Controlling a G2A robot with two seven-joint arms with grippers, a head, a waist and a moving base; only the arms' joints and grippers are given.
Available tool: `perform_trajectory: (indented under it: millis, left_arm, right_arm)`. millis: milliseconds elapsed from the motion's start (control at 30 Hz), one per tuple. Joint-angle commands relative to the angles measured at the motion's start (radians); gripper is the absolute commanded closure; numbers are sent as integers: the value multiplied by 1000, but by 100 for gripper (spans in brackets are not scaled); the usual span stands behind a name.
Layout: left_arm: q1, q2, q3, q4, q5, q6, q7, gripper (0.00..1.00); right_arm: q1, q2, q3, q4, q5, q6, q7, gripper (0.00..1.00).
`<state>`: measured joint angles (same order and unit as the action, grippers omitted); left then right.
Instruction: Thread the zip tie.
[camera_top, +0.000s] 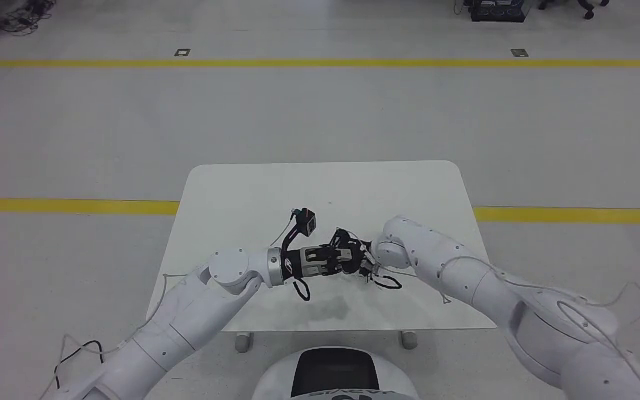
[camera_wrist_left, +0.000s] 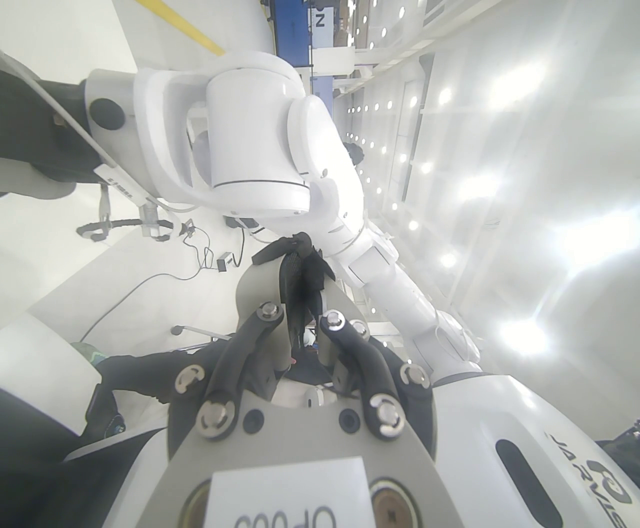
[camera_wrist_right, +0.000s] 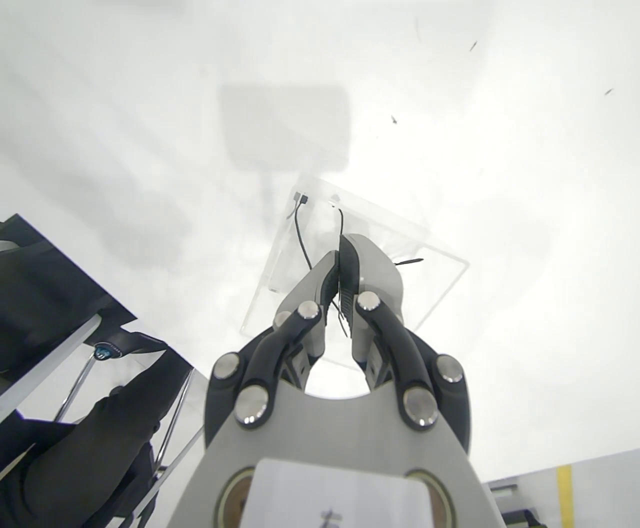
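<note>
Over the middle of the white table (camera_top: 240, 200) my two grippers are close together. The left gripper (camera_top: 338, 258) comes in from the left and the right gripper (camera_top: 362, 256) from the right. In the left wrist view the left gripper (camera_wrist_left: 302, 280) is shut on a bulky black thing at the fingertips. In the right wrist view the right gripper (camera_wrist_right: 340, 255) is shut on the thin black zip tie (camera_wrist_right: 301, 235). Two strands of the tie run beyond the pads, and a short tail (camera_wrist_right: 343, 322) hangs between the fingers.
A clear acrylic tray (camera_wrist_right: 430, 280) lies on the table under the right gripper, with a loose black tie end (camera_wrist_right: 409, 261) on it. The right arm's white forearm (camera_wrist_left: 260, 130) is close in front of the left gripper. The table's far half is bare.
</note>
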<state>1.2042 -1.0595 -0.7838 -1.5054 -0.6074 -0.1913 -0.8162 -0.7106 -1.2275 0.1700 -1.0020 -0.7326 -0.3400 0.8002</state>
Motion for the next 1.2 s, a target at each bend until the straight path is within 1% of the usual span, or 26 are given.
perform_trajectory:
  millis: [0, 167, 267, 300, 367, 400, 500, 533, 600, 633, 1100, 1167]
  left_arm:
    - [0, 0, 0, 0, 0, 0, 0, 100]
    - [0, 0, 0, 0, 0, 0, 0, 100]
    - [0, 0, 0, 0, 0, 0, 0, 100]
    - [0, 0, 0, 0, 0, 0, 0, 100]
    - [0, 0, 0, 0, 0, 0, 0, 100]
    - [0, 0, 0, 0, 0, 0, 0, 100]
    - [0, 0, 0, 0, 0, 0, 0, 100]
    - [0, 0, 0, 0, 0, 0, 0, 100]
    - [0, 0, 0, 0, 0, 0, 0, 100]
    - [0, 0, 0, 0, 0, 0, 0, 100]
    - [0, 0, 0, 0, 0, 0, 0, 100]
    - [0, 0, 0, 0, 0, 0, 0, 100]
  right_arm:
    - [2, 25, 2, -34, 3, 0, -21, 100]
    - [-7, 98, 23, -119, 5, 0, -72, 100]
    - [-24, 149, 56, -177, 5, 0, -113, 100]
    - [-34, 171, 73, -205, 8, 0, -136, 100]
    - [-57, 209, 103, -242, 19, 0, -187, 100]
    - [-73, 235, 122, -270, 26, 0, -214, 100]
    - [-116, 296, 162, -328, 53, 0, -302, 100]
    - [-137, 322, 178, -357, 69, 0, -359, 100]
    - [-170, 361, 192, -395, 89, 0, -443, 100]
    - [-177, 373, 193, -412, 88, 0, -464, 100]
    - [-177, 373, 193, -412, 88, 0, -464, 100]
    - [-192, 373, 204, -408, 108, 0, -494, 100]
